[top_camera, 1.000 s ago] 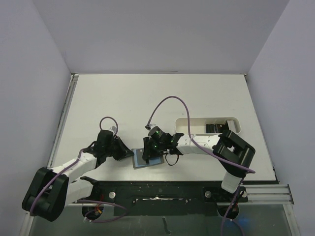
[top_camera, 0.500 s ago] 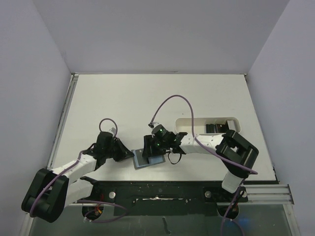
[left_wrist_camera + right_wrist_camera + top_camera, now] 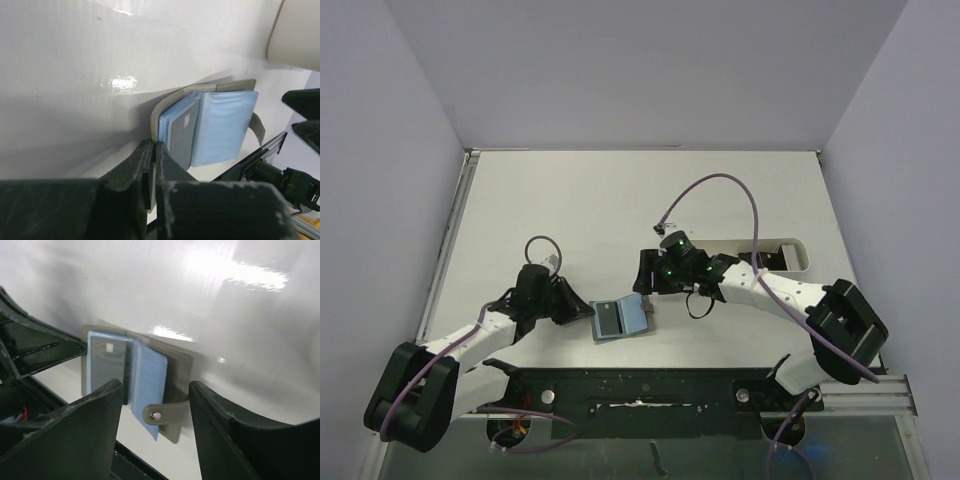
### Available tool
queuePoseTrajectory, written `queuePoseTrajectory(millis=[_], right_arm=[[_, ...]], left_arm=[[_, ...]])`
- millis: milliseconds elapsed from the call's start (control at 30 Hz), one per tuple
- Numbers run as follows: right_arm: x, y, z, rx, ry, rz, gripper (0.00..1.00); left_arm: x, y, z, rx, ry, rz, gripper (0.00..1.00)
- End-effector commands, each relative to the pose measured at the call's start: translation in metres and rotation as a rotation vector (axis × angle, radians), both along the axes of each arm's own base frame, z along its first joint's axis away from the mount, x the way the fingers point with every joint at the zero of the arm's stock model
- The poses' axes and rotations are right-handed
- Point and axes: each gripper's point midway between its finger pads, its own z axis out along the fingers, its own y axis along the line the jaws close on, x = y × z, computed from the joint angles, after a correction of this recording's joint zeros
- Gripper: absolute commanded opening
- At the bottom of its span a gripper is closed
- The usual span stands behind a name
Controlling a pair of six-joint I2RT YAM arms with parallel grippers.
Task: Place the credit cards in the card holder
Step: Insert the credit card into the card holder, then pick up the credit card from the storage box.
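The card holder (image 3: pixel 620 320) is laid open near the worktop's near edge, with a credit card (image 3: pixel 611 320) seen in its left leaf. The left gripper (image 3: pixel 582 313) is pressed together at its edge; the right gripper (image 3: pixel 645 283) is spread, empty. If released, the holder could fold and the card be dislodged.

Card text: I read "VIP", faint.
Where: on the credit card (image 3: pixel 106 367) in the card holder (image 3: pixel 172 362), just ahead of my right gripper (image 3: pixel 155 390).
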Motion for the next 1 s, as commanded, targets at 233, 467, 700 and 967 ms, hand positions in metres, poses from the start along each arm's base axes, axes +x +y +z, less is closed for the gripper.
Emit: queuePoseTrajectory(millis=[233, 467, 700, 967], right_arm=[[0.056, -0.123, 0.054, -0.253, -0.160, -0.299, 0.54], [0.081, -0.234, 0.063, -0.540, -0.167, -0.529, 0.56], [0.088, -0.313, 0.064, -0.794, -0.138, -0.589, 0.56], [0.094, -0.356, 0.055, -0.937, -0.182, -0.556, 0.56]], left_arm=[[0.014, -0.016, 0.029, -0.031, -0.085, -0.112, 0.00], [0.012, -0.022, 0.030, -0.063, -0.073, -0.147, 0.00], [0.009, -0.024, 0.032, -0.086, -0.082, -0.156, 0.00], [0.007, -0.027, 0.034, -0.104, -0.085, -0.170, 0.00]])
